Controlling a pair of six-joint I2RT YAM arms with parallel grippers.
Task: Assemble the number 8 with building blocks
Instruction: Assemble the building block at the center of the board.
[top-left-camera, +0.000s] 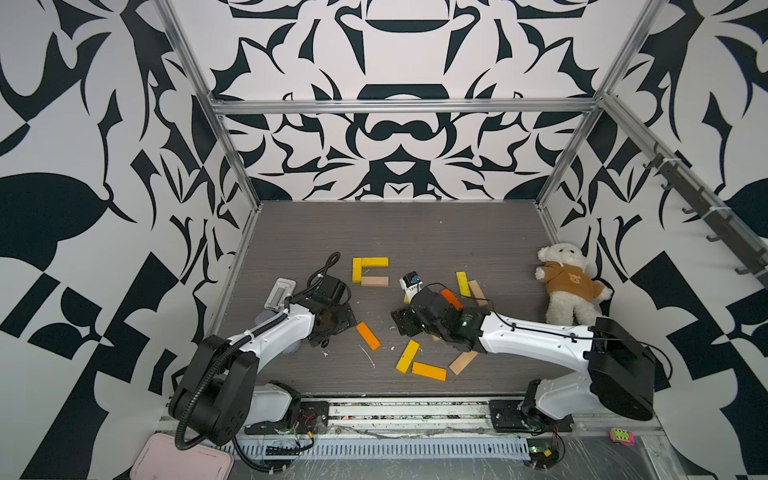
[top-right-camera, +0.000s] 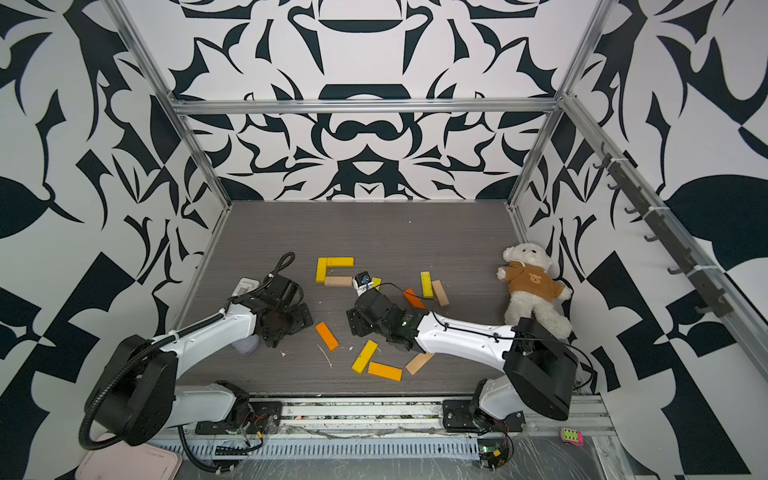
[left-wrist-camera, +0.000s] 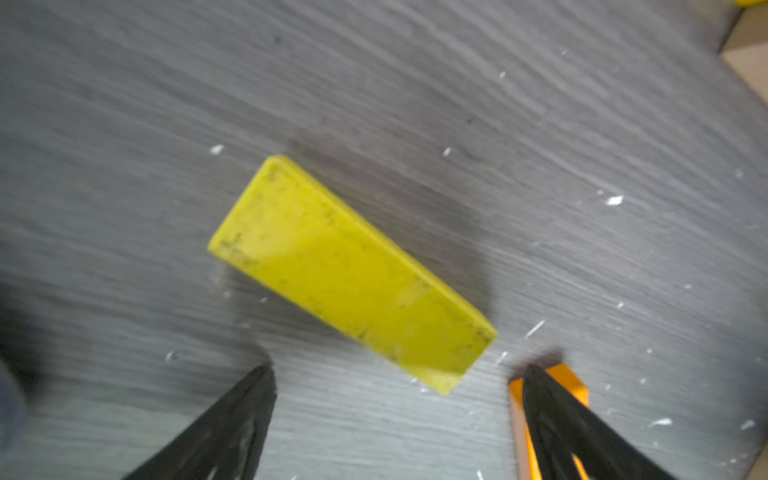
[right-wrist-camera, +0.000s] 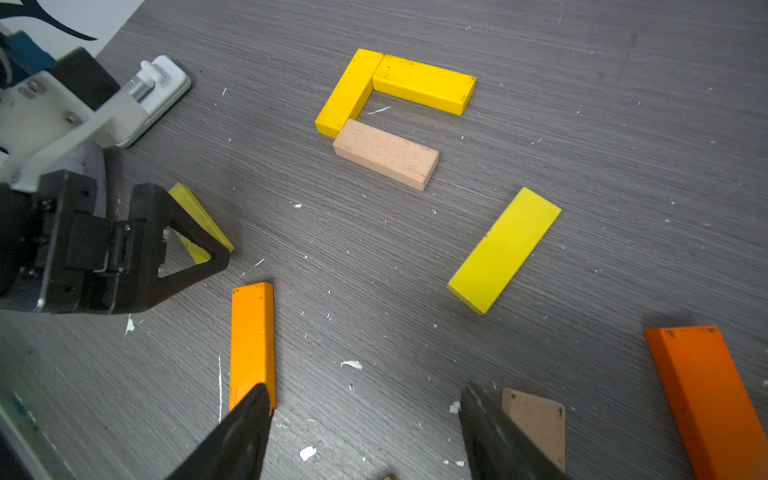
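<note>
Two yellow building blocks (top-left-camera: 356, 270) (top-left-camera: 375, 262) and a tan one (top-left-camera: 375, 281) form a C shape mid-table, also in the right wrist view (right-wrist-camera: 351, 91). My left gripper (left-wrist-camera: 401, 374) hangs open just above a flat yellow block (left-wrist-camera: 349, 274), with nothing between its fingers; an orange block (left-wrist-camera: 573, 382) lies by one fingertip. The left gripper (top-left-camera: 332, 322) hides that yellow block in both top views. My right gripper (right-wrist-camera: 365, 395) is open over bare table, between an orange block (right-wrist-camera: 252, 340) and a tan block (right-wrist-camera: 536, 419). Loose yellow (right-wrist-camera: 505, 249) and red-orange (right-wrist-camera: 706, 395) blocks lie nearby.
More loose blocks lie near the front: yellow (top-left-camera: 407, 356), orange (top-left-camera: 429, 371), tan (top-left-camera: 463, 362); a yellow (top-left-camera: 461, 284) and tan (top-left-camera: 476, 292) pair sits further right. A white teddy bear (top-left-camera: 569, 286) leans at the right wall. A white device (top-left-camera: 282, 293) lies at left.
</note>
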